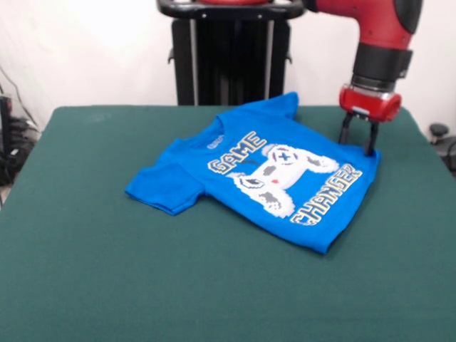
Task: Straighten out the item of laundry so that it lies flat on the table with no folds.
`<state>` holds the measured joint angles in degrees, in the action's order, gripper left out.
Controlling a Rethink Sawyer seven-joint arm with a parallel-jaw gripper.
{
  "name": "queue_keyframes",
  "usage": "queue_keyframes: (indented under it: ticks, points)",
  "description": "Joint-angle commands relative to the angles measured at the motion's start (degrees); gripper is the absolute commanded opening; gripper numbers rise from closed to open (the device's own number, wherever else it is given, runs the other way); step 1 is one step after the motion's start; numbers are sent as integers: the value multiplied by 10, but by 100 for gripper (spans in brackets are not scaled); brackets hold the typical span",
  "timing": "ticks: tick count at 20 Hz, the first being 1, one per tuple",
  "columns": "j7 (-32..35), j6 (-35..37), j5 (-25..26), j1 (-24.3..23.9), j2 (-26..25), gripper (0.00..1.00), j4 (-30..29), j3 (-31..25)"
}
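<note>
Nearest to us we see the table [107, 285], a broad rectangle covered in dark green cloth with a matte, felt-like nap; its near half is bare cloth and its corners look softly rounded.

Further in, a little right of the middle, lies the item of laundry [256, 171], a small bright blue T-shirt of thin, soft knit. It rests printed side up and turned at an angle, its hem toward the near right and its neck toward the far left. The hem edge runs in a fairly straight line to a pointed corner nearest us. One short sleeve [162, 187] spreads flat toward the left as a blunt, squarish flap; the other sleeve [285, 105] points toward the far edge as a narrower peak. On the chest we make out a blocky white pixel game controller [279, 174] between stepped yellow-white lettering that reads "GAME" above and "CHANGER" below. The body looks mostly flat, with gentle ripples near the collar.

Beyond that, at the shirt's far right edge, the gripper [358, 139] comes down on a glossy red and black arm [377, 35]. Its two thin black fingers [371, 139] stand fully open, tips at the cloth's edge; they pinch no fabric.
</note>
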<state>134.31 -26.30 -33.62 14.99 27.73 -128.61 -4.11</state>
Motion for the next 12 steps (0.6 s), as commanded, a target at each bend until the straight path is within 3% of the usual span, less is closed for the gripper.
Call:
queue_keyframes:
  ticks: [1,12]
  points:
    - [133,39,-43,13,-4,100,70,-59]
    - [132,39,-48,19,-39,100,101,-71]
